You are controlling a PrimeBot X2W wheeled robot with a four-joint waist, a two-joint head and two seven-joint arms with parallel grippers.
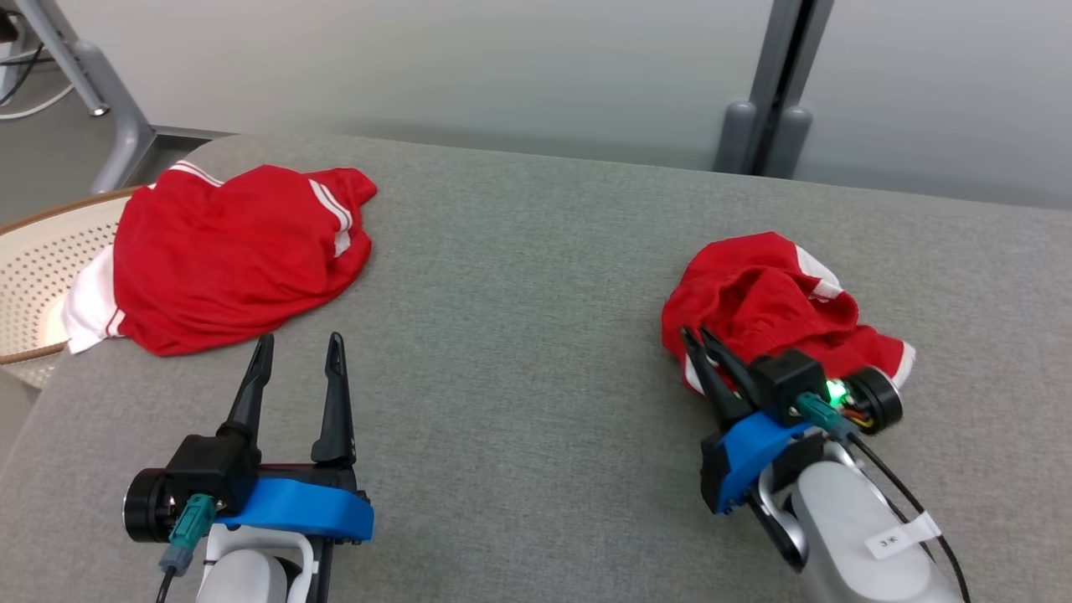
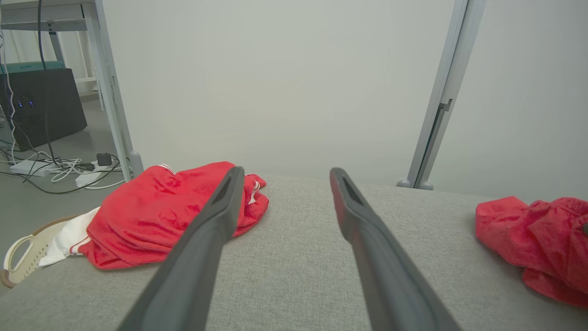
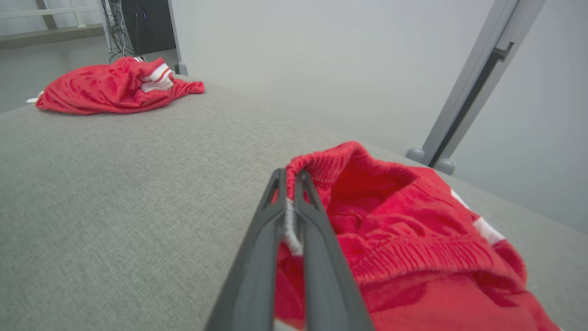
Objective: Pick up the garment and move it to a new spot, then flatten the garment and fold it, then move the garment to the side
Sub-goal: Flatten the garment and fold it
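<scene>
A crumpled red garment with white trim lies on the right of the grey padded table. My right gripper is shut on its left edge; the right wrist view shows the fingers pinching the ribbed red waistband and a bit of white trim. My left gripper stands open over the bare table at the lower left, just short of a second red garment with white stripes, which is also seen past the fingers in the left wrist view.
A perforated cream basket sits off the table's left edge, partly under the second garment. Grey metal posts stand behind the table's far edge. Cables and a power strip lie on the floor at left.
</scene>
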